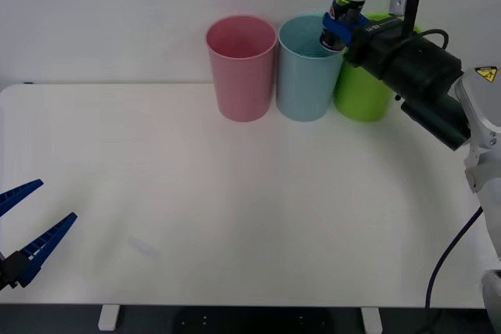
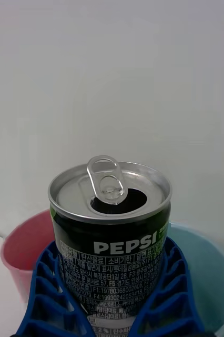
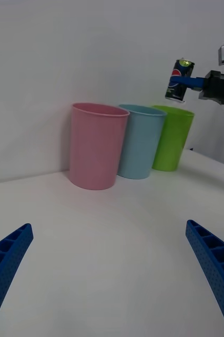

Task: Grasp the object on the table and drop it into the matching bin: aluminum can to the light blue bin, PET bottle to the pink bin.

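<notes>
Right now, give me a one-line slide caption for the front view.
Right gripper holds the aluminum can above the light blue bin.

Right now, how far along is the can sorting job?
Done: the right tool has the aluminum can gripped and lifted off the table. In hand: the can hangs above the light blue bin, near its right rim. Left: release it inside. The left tool waits open, well above the table's left side.
</notes>
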Controlling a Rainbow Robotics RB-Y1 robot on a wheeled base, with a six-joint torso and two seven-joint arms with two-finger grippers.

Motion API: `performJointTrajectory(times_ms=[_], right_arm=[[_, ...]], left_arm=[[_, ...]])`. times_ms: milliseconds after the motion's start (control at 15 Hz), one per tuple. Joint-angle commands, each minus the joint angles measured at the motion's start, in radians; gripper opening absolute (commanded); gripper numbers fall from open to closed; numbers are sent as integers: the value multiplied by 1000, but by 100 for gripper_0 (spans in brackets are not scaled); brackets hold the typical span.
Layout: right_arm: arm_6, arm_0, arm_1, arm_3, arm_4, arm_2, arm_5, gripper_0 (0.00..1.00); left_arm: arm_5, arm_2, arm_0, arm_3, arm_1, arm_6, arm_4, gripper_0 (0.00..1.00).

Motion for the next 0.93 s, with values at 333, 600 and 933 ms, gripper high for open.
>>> performJointTrajectory(times_ms=[333,600,933], right_arm=[[50,-163,65,223,35,-1,98,0],[75,-216,113,294,55,-1,192,0],[105,-262,143,354,55,-1,275,0]], left_arm=[[0,0,0,0,0,0,0,100],[0,0,0,0,0,0,0,100],[0,0,0,0,0,0,0,100]])
